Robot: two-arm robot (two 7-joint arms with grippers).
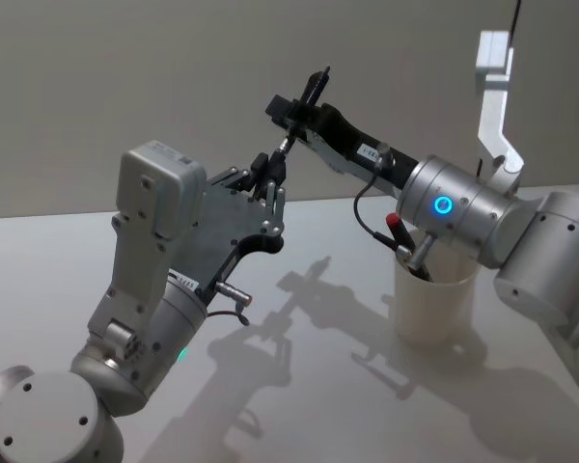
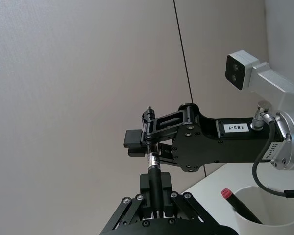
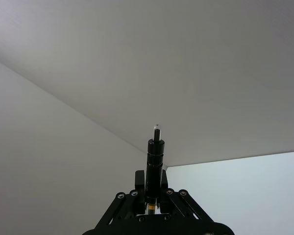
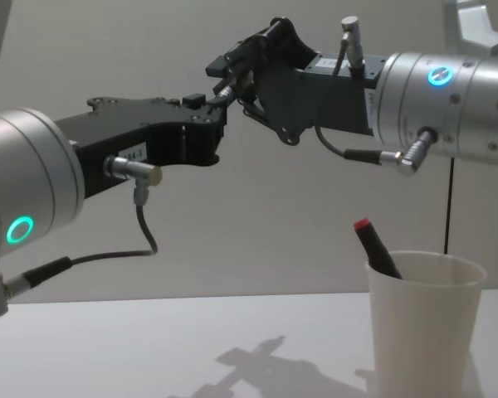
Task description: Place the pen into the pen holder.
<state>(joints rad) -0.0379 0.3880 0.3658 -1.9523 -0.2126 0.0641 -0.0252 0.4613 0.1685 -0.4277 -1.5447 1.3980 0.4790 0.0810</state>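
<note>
A black pen (image 1: 314, 87) with a silver band is held in mid-air, high above the table, between both grippers. My left gripper (image 1: 273, 169) is shut on its lower end, and my right gripper (image 1: 294, 114) is shut on it higher up, the tip sticking out beyond. In the left wrist view the pen (image 2: 152, 166) runs from my left gripper (image 2: 156, 196) up into the right gripper (image 2: 147, 139). In the right wrist view the pen (image 3: 155, 156) stands out of the right gripper (image 3: 154, 188). The white pen holder (image 1: 434, 309) stands on the table below the right arm.
A red-capped marker (image 1: 398, 227) leans inside the pen holder (image 4: 423, 332), its cap above the rim. The white table (image 1: 309, 386) carries the arms' shadows. A plain wall rises behind, and a white camera bracket (image 1: 494, 87) stands at the right.
</note>
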